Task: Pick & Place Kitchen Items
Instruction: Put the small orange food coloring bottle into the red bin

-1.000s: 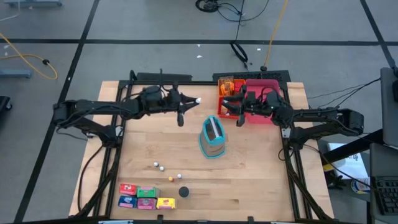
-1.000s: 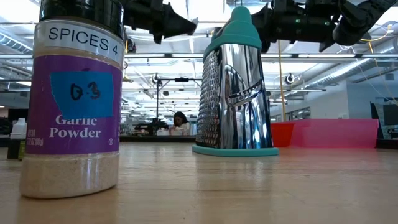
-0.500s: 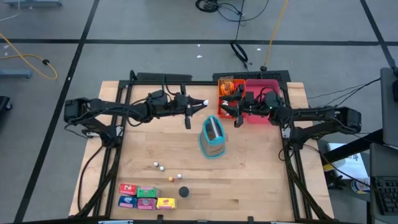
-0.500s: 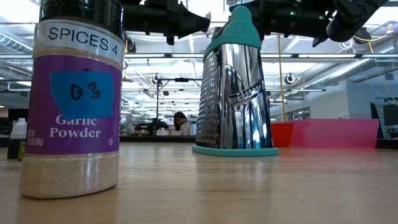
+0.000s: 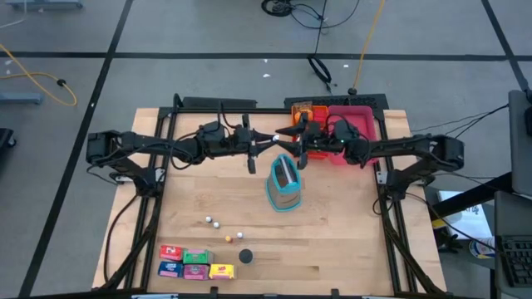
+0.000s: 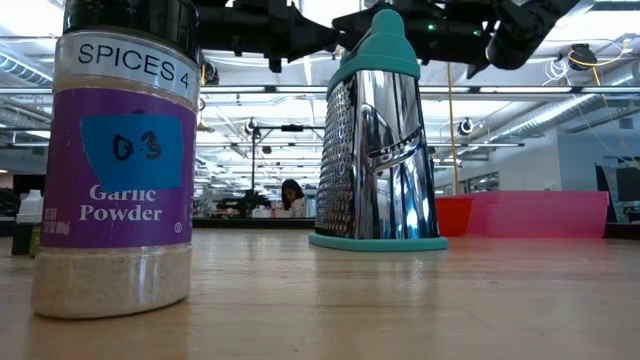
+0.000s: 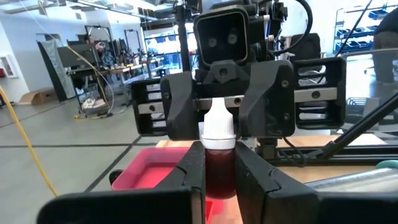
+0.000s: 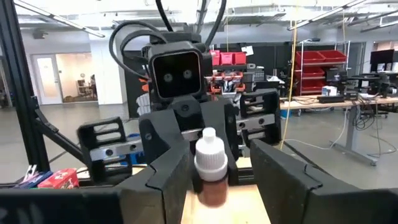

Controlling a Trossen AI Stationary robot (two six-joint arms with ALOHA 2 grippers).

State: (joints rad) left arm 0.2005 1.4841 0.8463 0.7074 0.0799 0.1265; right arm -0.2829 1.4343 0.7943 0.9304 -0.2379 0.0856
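High view has both arms meeting nose to nose above the back of the table (image 5: 332, 249), just behind the teal-handled grater (image 5: 284, 184). The left gripper (image 5: 271, 139) is clamped tight on a tiny dropper bottle (image 7: 219, 155) with a white cap and dark red liquid; in the left wrist view you can see its fingers (image 7: 189, 171) pressed right up against the bottle's sides. The right gripper (image 5: 283, 134) faces it with its jaws spread wide on either side of that same bottle, and in the right wrist view there's a clear gap between the fingers (image 8: 283, 177) and the bottle, so it's not holding anything, though I can't really tell from above if a tip is brushing it. Compared to a second ago, the right arm has swung away from the pink tray (image 5: 353, 124) and orange tray (image 5: 301, 110) over toward the middle, and its jaws have opened up; the left arm has pushed forward a bit too. Everything else hasn't budged: the small red, blue, green and yellow boxes (image 5: 196, 263) by the front edge, the black piece (image 5: 246, 257) beside them, the little white bottles (image 5: 213, 222) nearby, and the garlic powder jar (image 6: 122, 160) looming in the low view.
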